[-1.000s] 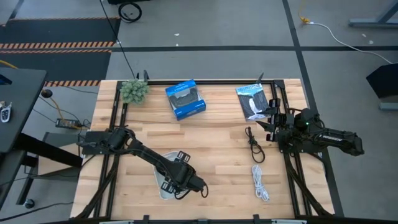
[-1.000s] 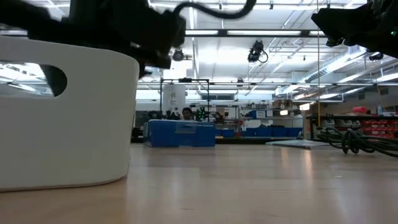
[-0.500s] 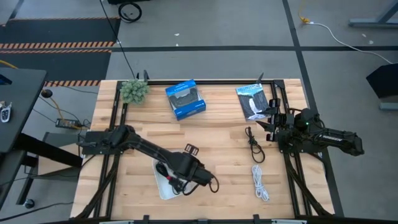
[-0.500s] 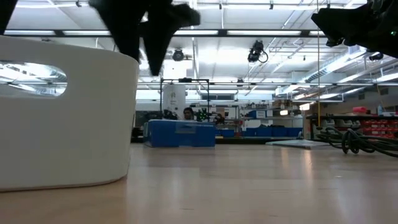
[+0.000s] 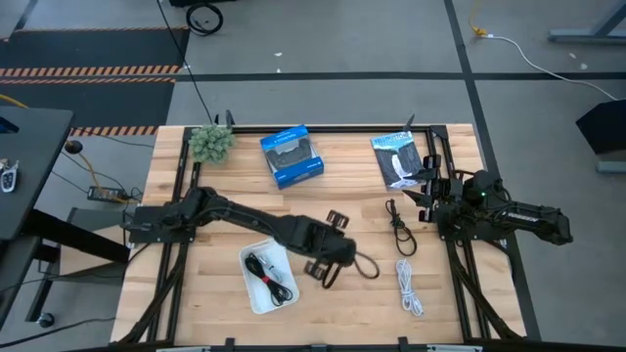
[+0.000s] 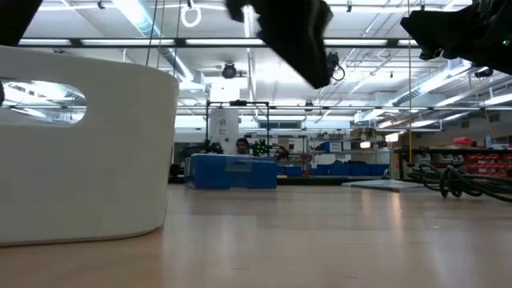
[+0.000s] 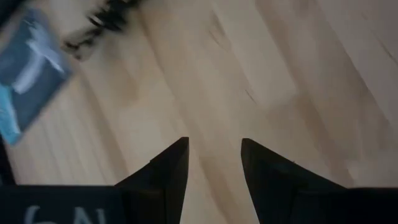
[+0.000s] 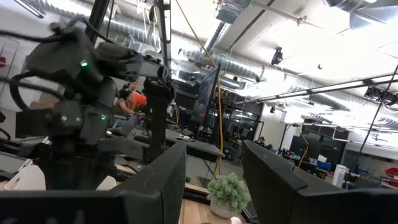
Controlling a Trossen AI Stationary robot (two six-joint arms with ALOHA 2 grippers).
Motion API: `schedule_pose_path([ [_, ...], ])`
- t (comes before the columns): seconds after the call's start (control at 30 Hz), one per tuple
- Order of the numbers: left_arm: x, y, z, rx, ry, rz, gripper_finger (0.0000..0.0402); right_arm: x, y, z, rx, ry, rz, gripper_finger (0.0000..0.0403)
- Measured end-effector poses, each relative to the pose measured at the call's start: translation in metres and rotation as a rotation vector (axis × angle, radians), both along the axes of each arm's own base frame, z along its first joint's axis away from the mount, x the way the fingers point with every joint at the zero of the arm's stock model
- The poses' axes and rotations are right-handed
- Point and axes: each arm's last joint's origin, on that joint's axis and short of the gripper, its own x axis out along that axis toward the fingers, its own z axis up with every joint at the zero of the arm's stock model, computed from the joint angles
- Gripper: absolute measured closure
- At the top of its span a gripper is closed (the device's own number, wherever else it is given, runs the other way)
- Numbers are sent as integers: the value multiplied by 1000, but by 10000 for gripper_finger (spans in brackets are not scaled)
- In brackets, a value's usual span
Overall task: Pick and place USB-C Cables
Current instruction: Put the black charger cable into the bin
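Note:
My left gripper (image 5: 334, 262) (image 7: 214, 146) is open and empty. It points down over bare wood between the white tray (image 5: 252, 293) and the black cable (image 5: 398, 227). A black-and-red cable bundle (image 5: 271, 276) lies inside the tray. The black cable and the white cable (image 5: 409, 286) lie flat on the table's right part. In the left wrist view the black cable (image 7: 102, 20) shows far ahead of the fingers. A grey cable shows in the tray. My right gripper (image 5: 423, 192) (image 8: 214, 149) waits open near the right edge, held level above the table.
A blue box (image 5: 291, 156) and a black-and-white packaged item (image 5: 398, 158) lie near the far edge, with a small green plant (image 5: 211, 143) at the far left corner. In the low view the tray wall (image 6: 88, 160) fills the left. Bare wood lies at the table's middle.
My left gripper has moved from above the white tray toward the table's right and a little toward the far edge. That has uncovered the tray with the black-and-red cable lying in it. The right arm has kept still.

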Motion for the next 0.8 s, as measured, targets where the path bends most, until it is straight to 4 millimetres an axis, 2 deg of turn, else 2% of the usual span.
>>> schedule_pose_path([
  [0.17,19,24,4,-51,-128,43,246,0,0,0,0,0,0,241],
  [0.4,33,53,-7,-149,-141,61,246,0,0,0,0,0,0,241],
  [0.7,59,69,-27,-171,-261,-19,246,0,0,0,0,-2,-1,241],
  [0.8,62,70,-32,-164,-259,-41,246,0,0,0,-1,0,2,241],
])
